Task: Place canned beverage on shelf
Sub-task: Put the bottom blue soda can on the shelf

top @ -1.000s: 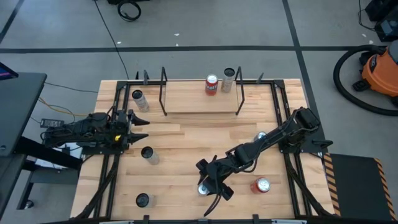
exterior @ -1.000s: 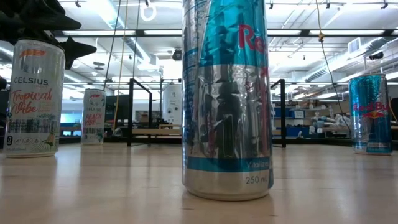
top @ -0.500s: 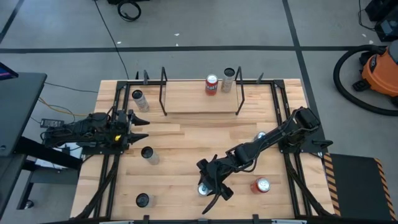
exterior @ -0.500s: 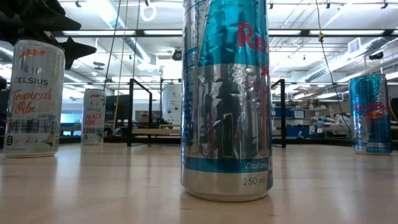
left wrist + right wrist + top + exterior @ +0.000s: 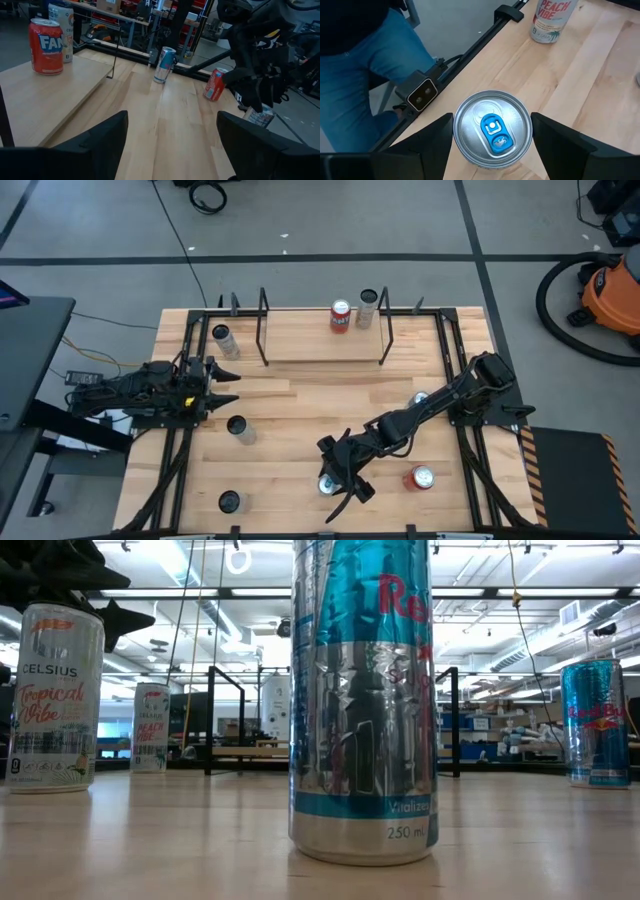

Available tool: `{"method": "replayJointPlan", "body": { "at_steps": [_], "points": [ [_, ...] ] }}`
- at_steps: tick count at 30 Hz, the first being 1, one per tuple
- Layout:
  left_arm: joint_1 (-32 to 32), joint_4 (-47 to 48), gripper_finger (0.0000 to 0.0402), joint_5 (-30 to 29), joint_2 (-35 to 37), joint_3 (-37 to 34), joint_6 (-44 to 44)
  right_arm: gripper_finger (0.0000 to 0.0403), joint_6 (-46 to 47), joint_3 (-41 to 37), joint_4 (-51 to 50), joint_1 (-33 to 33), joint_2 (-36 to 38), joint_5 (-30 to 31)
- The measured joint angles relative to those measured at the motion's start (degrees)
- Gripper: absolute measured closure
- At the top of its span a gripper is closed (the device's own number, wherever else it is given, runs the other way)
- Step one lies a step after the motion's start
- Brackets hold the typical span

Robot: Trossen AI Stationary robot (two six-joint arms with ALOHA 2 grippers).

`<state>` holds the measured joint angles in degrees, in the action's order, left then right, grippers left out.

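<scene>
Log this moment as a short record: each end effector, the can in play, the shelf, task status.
right end effector: open around the blue-tab can, which stands upright near the table's front edge
left end effector: open, empty, waiting at the table's left side
shelf: red can standing on its board
task status: blue-tab can not yet on the shelf

A glossy, faintly dented metal can with a brushed silver top stands on the smooth, pale wood surface, across the table from the shelf's thin matt black metal frames.
</scene>
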<state>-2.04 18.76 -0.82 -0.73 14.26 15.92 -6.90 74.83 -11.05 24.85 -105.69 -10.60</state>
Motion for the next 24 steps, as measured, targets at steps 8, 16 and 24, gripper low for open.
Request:
{"method": "replayJointPlan", "body": {
  "at_steps": [8, 16, 24],
  "points": [
    [0.0, 0.0, 0.0092, 0.0, 0.0, 0.0, 0.0, 0.0154, 3.7, 0.0, 0.6, 0.1, -0.1, 0.7],
    [0.0, 0.0, 0.0092, 0.0, 0.0, 0.0, 0.0, 0.0158, 4.0, -0.1, 1.2, 0.1, -0.1, 1.5],
    [0.0, 0.0, 0.0092, 0.0, 0.0, 0.0, 0.0, 0.0159, 5.6, -0.1, 1.9, -0.8, -0.2, 4.6]
  ]
}}
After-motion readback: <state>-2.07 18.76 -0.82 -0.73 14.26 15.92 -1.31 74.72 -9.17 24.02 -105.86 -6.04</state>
